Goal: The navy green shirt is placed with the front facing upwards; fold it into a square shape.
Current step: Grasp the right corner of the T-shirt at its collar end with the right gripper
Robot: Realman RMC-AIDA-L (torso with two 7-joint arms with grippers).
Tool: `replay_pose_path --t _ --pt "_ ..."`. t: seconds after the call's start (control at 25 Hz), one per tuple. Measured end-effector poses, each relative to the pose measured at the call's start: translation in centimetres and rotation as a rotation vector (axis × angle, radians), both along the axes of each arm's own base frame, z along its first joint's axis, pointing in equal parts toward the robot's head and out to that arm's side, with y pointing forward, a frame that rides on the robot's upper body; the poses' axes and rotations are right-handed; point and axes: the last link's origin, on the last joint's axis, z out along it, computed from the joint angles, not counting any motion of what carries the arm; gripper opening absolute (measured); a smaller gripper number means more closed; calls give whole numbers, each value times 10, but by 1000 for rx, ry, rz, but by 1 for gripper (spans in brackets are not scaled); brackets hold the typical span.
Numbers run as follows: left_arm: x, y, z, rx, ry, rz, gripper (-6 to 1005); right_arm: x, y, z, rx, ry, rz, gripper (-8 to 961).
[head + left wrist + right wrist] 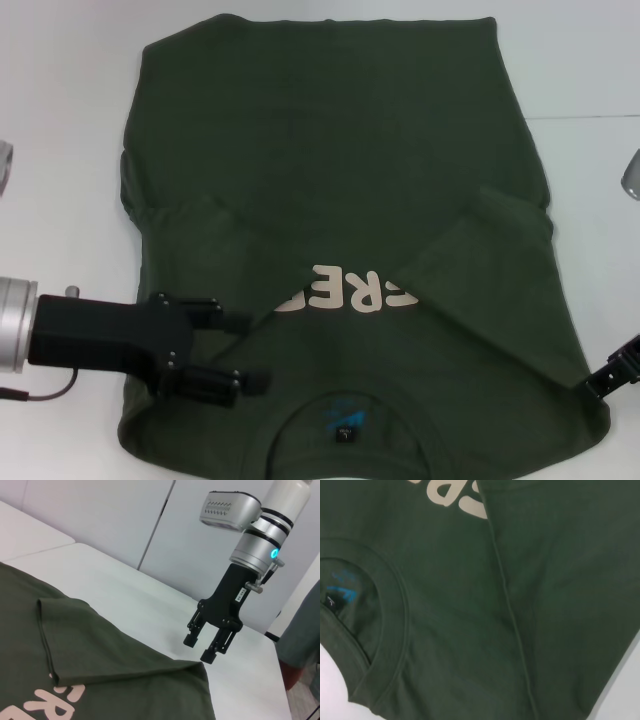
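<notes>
The navy green shirt lies flat on the white table, collar and dark label nearest me. Both sleeves are folded inward; the right one and the left one partly cover the cream letters. My left gripper is open, high over the shirt's left shoulder area, with nothing between its fingers. Just off the shirt's right edge, my right gripper hovers open over the table; only part of it shows in the head view. The right wrist view shows the collar and a sleeve's folded edge.
The white table extends on both sides of the shirt. Small grey parts of my arms show at its left edge and right edge. Someone in grey-green clothing stands beyond the table's far end.
</notes>
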Motion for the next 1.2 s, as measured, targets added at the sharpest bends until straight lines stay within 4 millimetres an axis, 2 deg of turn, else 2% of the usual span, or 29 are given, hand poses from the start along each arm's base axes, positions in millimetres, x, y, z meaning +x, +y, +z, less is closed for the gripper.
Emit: replay_pose_path --t 0.44,1.2 --pt "-1 1 -3 9 5 10 887 6 1 -17 -25 -51 -6 711" --pt "-2 8 -6 40 13 26 888 7 1 -20 -41 -118 -16 650"
